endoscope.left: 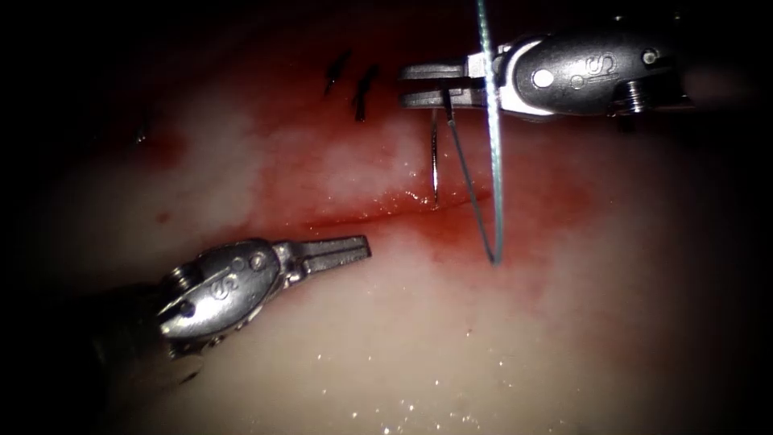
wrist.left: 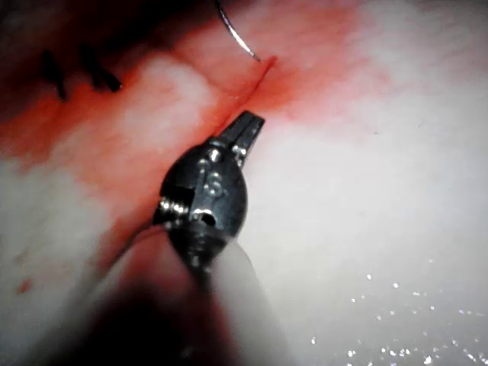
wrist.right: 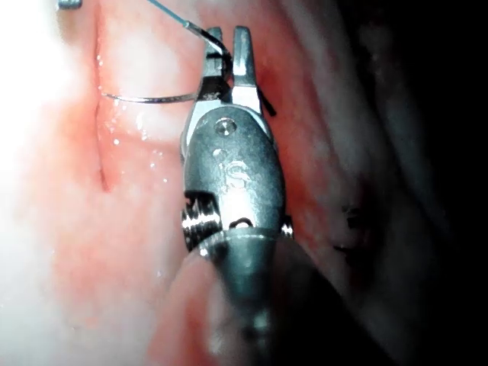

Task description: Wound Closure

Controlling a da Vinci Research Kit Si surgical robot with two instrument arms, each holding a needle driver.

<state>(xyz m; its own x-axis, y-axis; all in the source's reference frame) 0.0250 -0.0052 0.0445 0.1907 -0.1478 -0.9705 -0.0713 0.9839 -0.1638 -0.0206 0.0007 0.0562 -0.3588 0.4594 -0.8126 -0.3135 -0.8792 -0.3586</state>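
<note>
needle (endoscope.left: pixel 435 165) over cut (endoscope.left: pixel 386 211) — tip perhaps touching, stitches (endoscope.left: pixel 354 84) behind-left

Thread (endoscope.left: pixel 493 145) cut off at top edge; needle (endoscope.left: pixel 435 165) tip's depth unclear.

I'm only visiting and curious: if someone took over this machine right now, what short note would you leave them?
Right tool: shut on the needle near its thread end; the tip sits at the cut, unclear if it is in.
Left tool: shut, holding nothing, just below the cut's left part.
Thread hangs in a loop right of the needle.
Done: two dark stitches upper left.
Left: the cut lies open.
</note>
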